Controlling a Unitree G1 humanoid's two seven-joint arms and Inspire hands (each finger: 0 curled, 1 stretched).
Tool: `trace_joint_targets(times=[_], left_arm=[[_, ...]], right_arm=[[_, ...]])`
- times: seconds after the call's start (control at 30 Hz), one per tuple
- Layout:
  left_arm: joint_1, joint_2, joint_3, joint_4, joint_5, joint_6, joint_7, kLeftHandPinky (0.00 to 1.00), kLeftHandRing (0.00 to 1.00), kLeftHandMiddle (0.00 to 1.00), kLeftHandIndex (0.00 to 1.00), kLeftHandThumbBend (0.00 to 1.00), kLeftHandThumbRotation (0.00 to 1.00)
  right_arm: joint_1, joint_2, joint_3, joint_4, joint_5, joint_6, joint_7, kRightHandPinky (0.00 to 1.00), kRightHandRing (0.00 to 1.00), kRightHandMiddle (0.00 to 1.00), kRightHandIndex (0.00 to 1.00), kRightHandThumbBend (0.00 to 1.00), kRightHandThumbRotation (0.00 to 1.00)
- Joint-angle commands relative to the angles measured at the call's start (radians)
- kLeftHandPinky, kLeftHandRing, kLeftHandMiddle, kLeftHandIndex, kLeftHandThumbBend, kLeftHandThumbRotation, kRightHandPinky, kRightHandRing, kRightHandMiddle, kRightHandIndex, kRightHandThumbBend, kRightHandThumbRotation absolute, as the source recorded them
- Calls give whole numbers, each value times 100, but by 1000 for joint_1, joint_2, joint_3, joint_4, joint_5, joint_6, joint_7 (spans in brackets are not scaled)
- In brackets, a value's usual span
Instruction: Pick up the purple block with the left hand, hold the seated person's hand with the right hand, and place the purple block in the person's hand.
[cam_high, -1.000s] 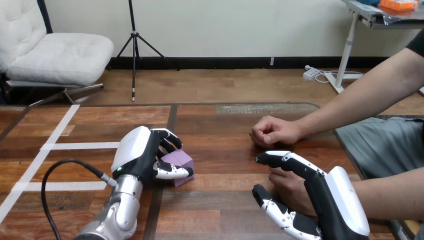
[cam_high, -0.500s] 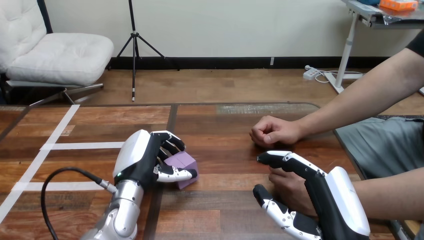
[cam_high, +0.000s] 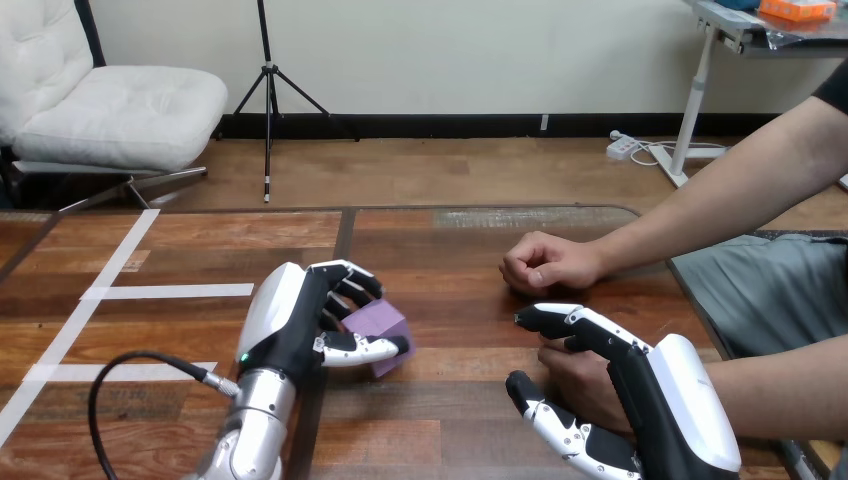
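The left robot hand (cam_high: 290, 325) is black, with a smooth, rounded white shell over its back and a small green light (cam_high: 243, 358) near the wrist. Its fingers (cam_high: 352, 277) are built of black and white jointed segments, as is its thumb (cam_high: 362, 348). Behind it runs a silver forearm (cam_high: 248, 435), cylindrical and metallic. The right robot hand (cam_high: 655, 405) matches it, with a black body, a long white back shell, black-tipped fingers (cam_high: 570, 320) and white thumb plates (cam_high: 560, 430) marked with small dark dots.

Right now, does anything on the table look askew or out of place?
Only the purple block: it is tilted, one corner pointing down, pinched in the left hand's fingers. That fits a pick-up under way; nothing else stands out.
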Motion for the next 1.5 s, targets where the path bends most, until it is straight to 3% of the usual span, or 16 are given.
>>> trace_joint_targets(times=[0.0,0.53,1.07,1.47], left_arm=[[-16,-19,33,-69,-36,-62,-1,39,45,52,54,69,0],[33,-45,63,-127,-71,-145,-24,39,44,52,54,71,0],[66,-58,67,-178,-64,-179,-24,37,43,50,54,71,0],[90,-66,77,-208,-83,-208,-55,37,43,50,54,71,0]], right_arm=[[-41,-13,-23,-53,18,-5,-10,70,74,75,73,48,46],[-49,-39,-51,-105,0,53,31,74,82,83,81,61,33],[-82,-130,-116,-187,-122,183,91,89,90,91,89,74,19],[-117,-209,-153,-208,-193,295,166,91,91,90,88,79,16]])
